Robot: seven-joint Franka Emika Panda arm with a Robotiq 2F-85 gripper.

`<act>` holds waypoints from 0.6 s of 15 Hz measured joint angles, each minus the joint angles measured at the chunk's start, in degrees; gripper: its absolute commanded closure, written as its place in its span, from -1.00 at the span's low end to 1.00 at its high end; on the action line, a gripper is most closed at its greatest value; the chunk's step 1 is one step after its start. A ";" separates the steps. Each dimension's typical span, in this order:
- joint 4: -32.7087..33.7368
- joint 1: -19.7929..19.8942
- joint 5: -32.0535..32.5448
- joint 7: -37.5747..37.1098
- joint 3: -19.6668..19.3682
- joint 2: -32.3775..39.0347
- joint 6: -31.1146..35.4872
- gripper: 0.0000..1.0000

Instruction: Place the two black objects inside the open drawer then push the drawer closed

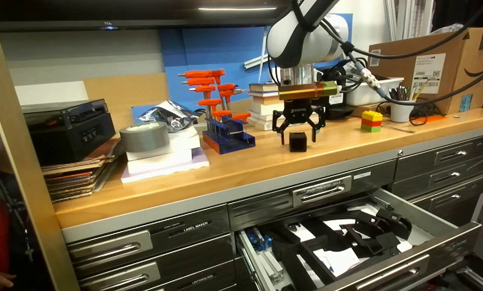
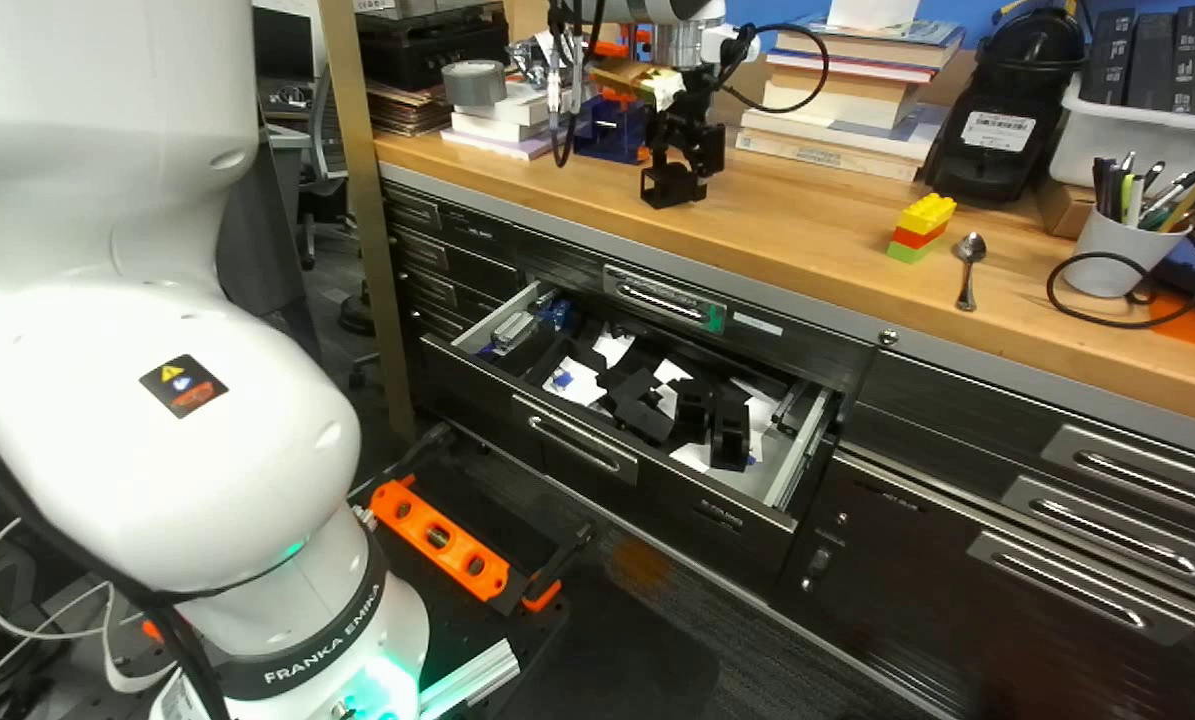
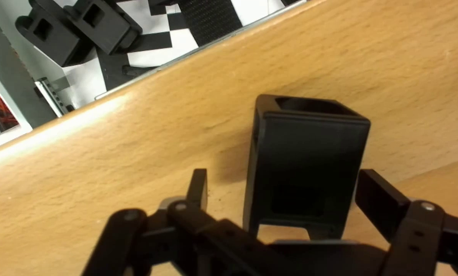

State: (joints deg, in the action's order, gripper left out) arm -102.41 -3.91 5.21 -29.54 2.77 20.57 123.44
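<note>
One small matte-black block [image 1: 298, 142] stands on the wooden worktop near its front edge. It also shows in an exterior view [image 2: 669, 186] and large in the wrist view [image 3: 305, 165], hollow at its top. My gripper [image 3: 288, 188] is open, with one finger on each side of this block. The right finger is close to the block; a gap shows at the left finger. The wide grey drawer [image 1: 443, 252] is pulled open below the worktop and holds black parts and white sheets; it also shows in an exterior view [image 2: 677, 490]. I cannot single out a second block among those parts.
A blue stand with orange-handled hex keys [image 1: 229, 135], a book stack [image 1: 261, 107] and a toy brick stack [image 1: 371, 121] stand on the worktop. A closed drawer [image 1: 322, 192] lies above the open one. A spoon [image 2: 969, 262] lies to the side.
</note>
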 measured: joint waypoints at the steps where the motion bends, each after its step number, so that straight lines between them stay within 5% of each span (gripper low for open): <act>1: 0.10 0.00 0.00 0.10 0.00 0.22 0.00 -0.50; 9: 1.03 -0.02 -0.19 1.30 -0.04 0.76 0.00 0.36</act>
State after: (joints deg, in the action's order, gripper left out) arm -101.38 -3.94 5.02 -28.23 2.73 21.32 123.44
